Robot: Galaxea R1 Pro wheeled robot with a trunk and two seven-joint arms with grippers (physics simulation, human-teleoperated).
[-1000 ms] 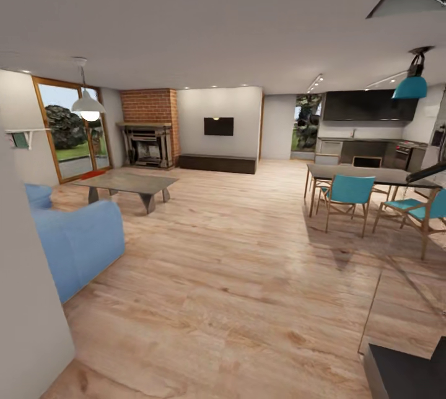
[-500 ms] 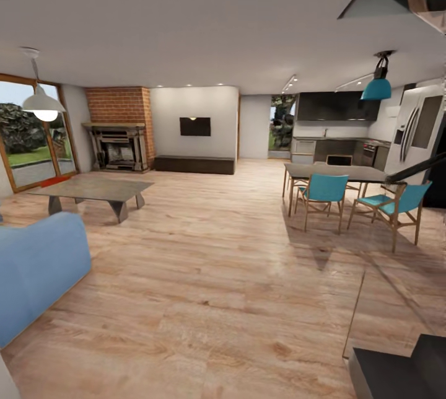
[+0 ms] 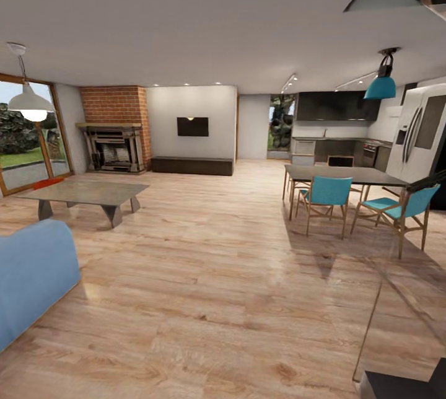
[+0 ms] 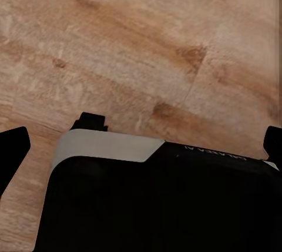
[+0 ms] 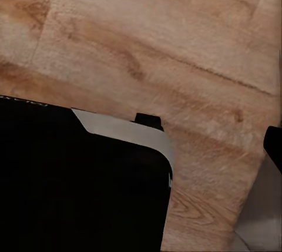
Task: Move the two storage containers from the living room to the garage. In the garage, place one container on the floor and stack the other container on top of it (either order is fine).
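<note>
Living room with light wood-plank floor [image 3: 235, 275]; a small orange-red shape [image 3: 47, 183], possibly a storage container, lies far ahead beyond the low grey coffee table [image 3: 83, 192]. Both wrist views look down at planks over the robot's black base [image 4: 158, 205]; each claw's opening cannot be told. Judged risk: driving on, the base could clip the blue sofa [image 3: 31, 278] or teal dining chairs [image 3: 325, 194].

The living room's light wood-plank floor [image 3: 217, 263] is seen stretching ahead, with a blue sofa [image 3: 31, 275] at the near left and a brick fireplace [image 3: 114, 129] on the far wall. A red-orange object [image 3: 46, 183] is glimpsed behind the low table, too small to be identified
</note>
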